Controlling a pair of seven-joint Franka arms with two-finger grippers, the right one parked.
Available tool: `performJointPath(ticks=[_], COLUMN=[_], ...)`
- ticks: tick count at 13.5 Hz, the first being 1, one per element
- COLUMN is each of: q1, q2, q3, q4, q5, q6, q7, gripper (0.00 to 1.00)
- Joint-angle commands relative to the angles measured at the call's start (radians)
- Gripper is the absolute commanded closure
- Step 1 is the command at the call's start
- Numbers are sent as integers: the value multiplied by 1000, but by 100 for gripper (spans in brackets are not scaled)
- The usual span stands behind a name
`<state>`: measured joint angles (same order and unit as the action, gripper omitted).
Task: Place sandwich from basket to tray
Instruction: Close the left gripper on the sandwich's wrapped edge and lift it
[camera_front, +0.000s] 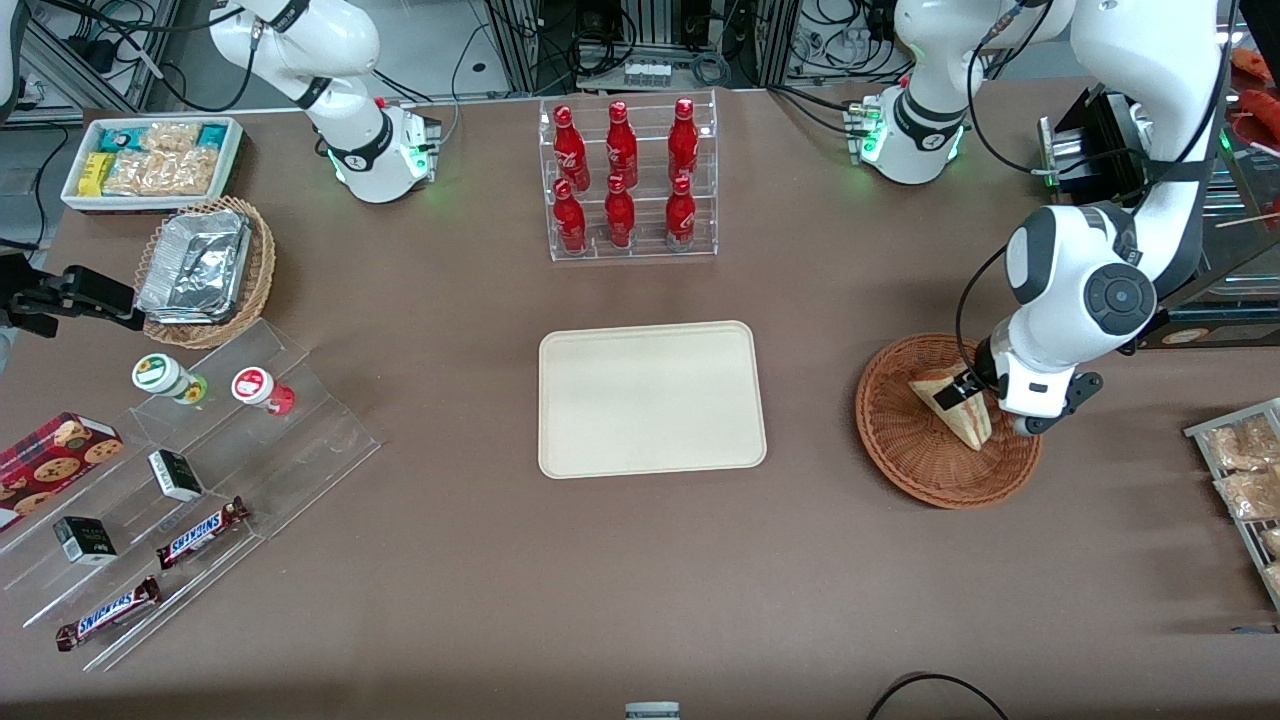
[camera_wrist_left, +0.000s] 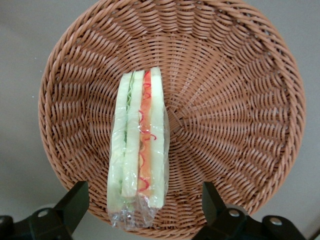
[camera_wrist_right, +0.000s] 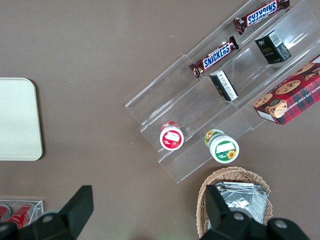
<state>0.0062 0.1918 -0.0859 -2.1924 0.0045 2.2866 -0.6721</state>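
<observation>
Matte brown tabletop, and here's the gripper (camera_front: 962, 392) low over the round reddish woven basket (camera_front: 900, 440) at the working arm's end. Its black fingers (camera_wrist_left: 75, 200) stand wide apart, either side of the sandwich (camera_wrist_left: 139, 150), a clear-wrapped wedge standing on edge inside the basket. The smooth cream tray (camera_front: 650, 398) sits mid-table, bare.

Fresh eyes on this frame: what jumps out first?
The working arm's hand hangs open over the reddish-brown basket, its fingers either side of the wrapped sandwich lying in it. The cream tray sits bare mid-table, with a rack of red bottles farther from the camera.
</observation>
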Motion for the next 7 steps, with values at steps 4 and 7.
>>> performJointPath(ticks=[4, 7], q1=[18, 18], q2=[31, 43], q3=[-6, -6], q4=[-42, -58], q5=[12, 11], q6=[83, 113], q7=[-20, -30], gripper=[0, 12])
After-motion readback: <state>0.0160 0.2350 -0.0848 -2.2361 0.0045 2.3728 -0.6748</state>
